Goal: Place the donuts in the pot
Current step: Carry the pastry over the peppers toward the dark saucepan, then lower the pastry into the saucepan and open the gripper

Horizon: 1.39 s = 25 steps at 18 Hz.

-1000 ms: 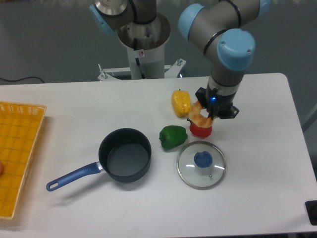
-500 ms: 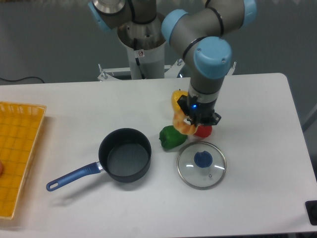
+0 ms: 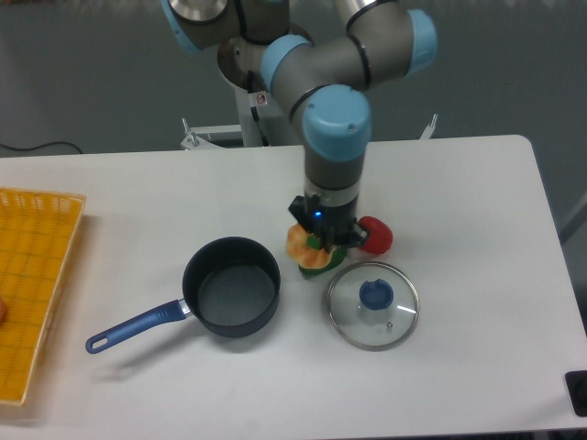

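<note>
hand (image 3: pixel 315 244) clamped on donut (image 3: pixel 304 247), right of pot (image 3: pixel 231 286)
i see the donut held up off the table (image 3: pixel 477 192) over the green pepper (image 3: pixel 316 268), between pot and lid (image 3: pixel 373 304). red pepper (image 3: pixel 377 236) just right of my hand. pot sits empty, blue handle pointing lower left. yellow basket (image 3: pixel 32 275) far left.
</note>
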Each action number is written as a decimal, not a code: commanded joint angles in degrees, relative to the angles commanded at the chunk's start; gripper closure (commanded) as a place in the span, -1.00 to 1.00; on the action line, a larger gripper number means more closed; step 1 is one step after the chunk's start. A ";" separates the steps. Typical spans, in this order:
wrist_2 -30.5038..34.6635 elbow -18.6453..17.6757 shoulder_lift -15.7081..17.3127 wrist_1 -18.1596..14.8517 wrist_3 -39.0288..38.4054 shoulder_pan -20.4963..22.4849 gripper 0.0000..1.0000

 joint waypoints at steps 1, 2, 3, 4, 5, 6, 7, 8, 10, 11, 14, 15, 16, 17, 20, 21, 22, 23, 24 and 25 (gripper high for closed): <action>0.09 -0.09 -0.18 0.35 -0.97 -0.88 0.74; 0.09 -0.26 -0.27 1.05 -2.02 -1.67 0.74; 0.26 -0.35 -0.62 1.84 -3.25 -2.72 0.74; 0.35 -0.35 -0.88 2.46 -4.48 -3.69 0.74; 0.35 -0.35 -1.32 3.16 -5.62 -4.48 0.74; 0.44 -0.35 -1.84 3.86 -6.77 -5.36 0.74; 0.53 -0.35 -2.20 4.57 -7.74 -6.24 0.74; 0.53 -0.35 -2.55 5.53 -8.62 -6.94 0.74; 0.79 -0.18 -3.60 6.94 -10.29 -8.26 0.74; 1.14 0.09 -4.30 7.38 -10.73 -8.97 0.74; 2.02 0.18 -5.10 7.74 -10.73 -10.55 0.74; 2.20 0.18 -5.28 7.74 -10.73 -10.82 0.74; 2.28 0.18 -5.54 7.74 -10.73 -10.91 0.74; 2.29 0.18 -5.63 7.74 -10.73 -10.99 0.74; 2.29 0.18 -5.80 7.56 -10.65 -10.99 0.74; 2.37 0.18 -5.89 7.56 -10.56 -10.99 0.74; 2.63 0.09 -5.98 7.56 -10.56 -10.99 0.74; 3.59 0.09 -6.33 7.56 -10.56 -10.99 0.71; 4.13 0.09 -6.51 7.65 -10.56 -11.08 0.69; 4.22 0.09 -6.77 7.65 -10.38 -11.08 0.55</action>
